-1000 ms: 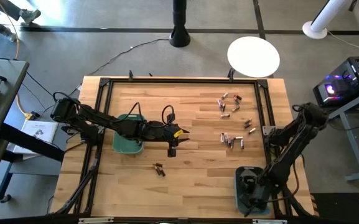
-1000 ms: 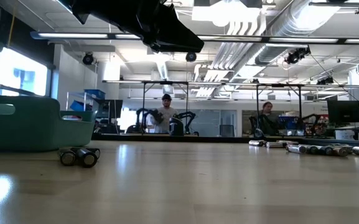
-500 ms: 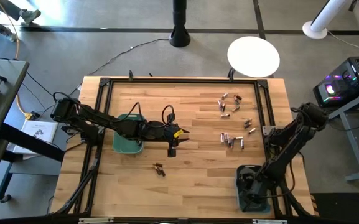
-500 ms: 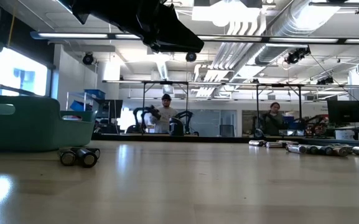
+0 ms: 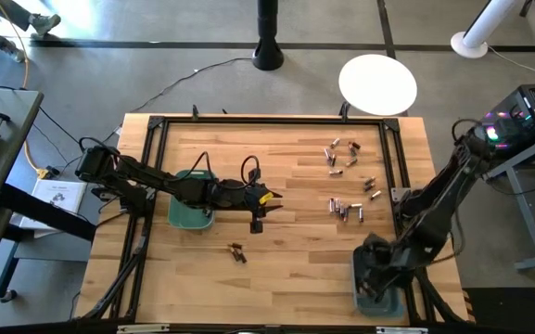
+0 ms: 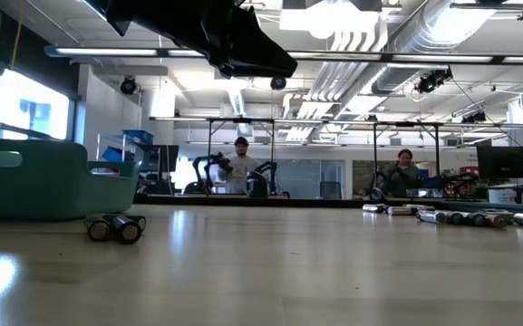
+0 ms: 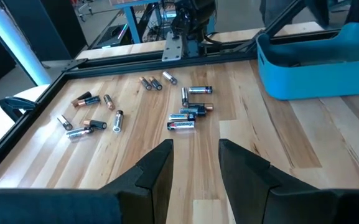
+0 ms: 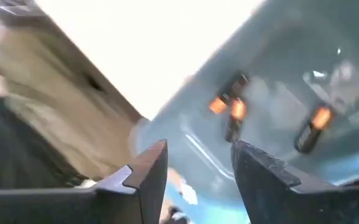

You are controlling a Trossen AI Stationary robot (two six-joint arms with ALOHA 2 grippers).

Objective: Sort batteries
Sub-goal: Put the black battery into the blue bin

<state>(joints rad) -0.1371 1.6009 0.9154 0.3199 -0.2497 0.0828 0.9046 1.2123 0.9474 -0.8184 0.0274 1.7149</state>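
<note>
In the high view the right pincer (image 5: 371, 276) sits at the lower right of the frame, over the teal bin (image 5: 378, 301) at the table's near right corner. Its wrist view shows the two fingers (image 8: 149, 168) spread with nothing between them, and dark cells with orange bands (image 8: 232, 109) lying on the floor of that bin.

The left pincer (image 5: 257, 223) hovers near the middle of the frame over bare wood, its arm reaching across a second teal bin (image 5: 189, 215) left of centre. In its wrist view the fingers (image 7: 160, 165) stand apart with a gap between them, pinching nothing.

The unsorted batteries lie in three lots on the wooden table (image 5: 286, 269): a loose scatter (image 5: 339, 154) in the upper right of the table, a tighter cluster (image 5: 346, 209) below it at mid-right, and a small group of three just below the left pincer. A black frame rail (image 5: 267, 119) runs around the table's edge.

In the low view the group of three lies beside the left bin (image 6: 39, 181), with other cells (image 6: 451, 215) along the far right. Two people (image 6: 240, 167) show in the room behind.
</note>
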